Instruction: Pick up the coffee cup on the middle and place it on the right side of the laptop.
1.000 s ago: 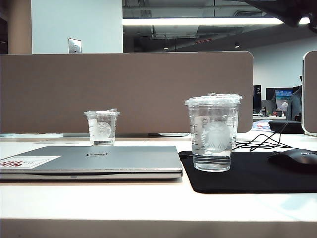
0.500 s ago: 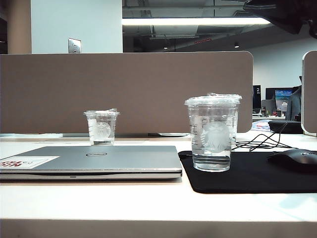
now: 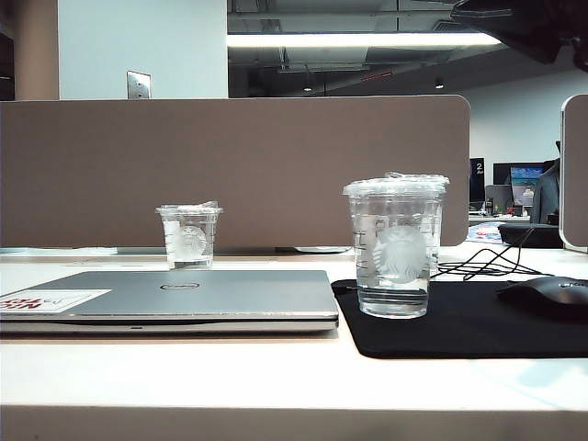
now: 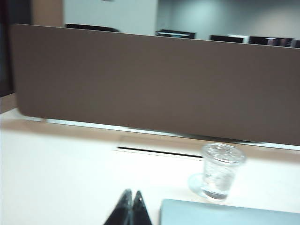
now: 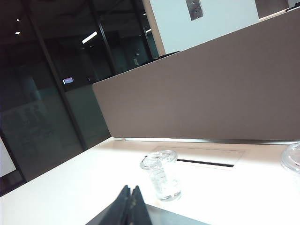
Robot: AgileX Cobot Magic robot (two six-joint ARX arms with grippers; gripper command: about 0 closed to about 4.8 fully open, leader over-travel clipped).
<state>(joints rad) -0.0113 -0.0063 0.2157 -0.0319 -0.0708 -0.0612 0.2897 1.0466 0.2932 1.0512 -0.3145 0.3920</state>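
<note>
The coffee cup (image 3: 393,248), clear with a flat lid and a frosted round logo, stands upright on the black mouse pad (image 3: 478,322), just right of the closed silver laptop (image 3: 184,296). No gripper touches it. In the left wrist view, my left gripper (image 4: 132,195) is shut and empty above the white table, beside a corner of the laptop (image 4: 225,213). My right gripper (image 5: 131,189) is also shut and empty, over the edge of the laptop (image 5: 183,219). Only a dark arm part (image 3: 537,26) shows in the exterior view, in the top right corner.
A shorter clear cup (image 3: 189,236) (image 4: 219,171) (image 5: 162,175) stands behind the laptop. Another clear cup (image 3: 435,220) peeks out behind the coffee cup. A black mouse (image 3: 547,294) lies on the pad, and black cables lie behind it. A brown partition (image 3: 230,165) closes the back of the table.
The dark arm part in the exterior view's top right corner has shifted slightly down and left. The cups, laptop and mouse stand as before.
</note>
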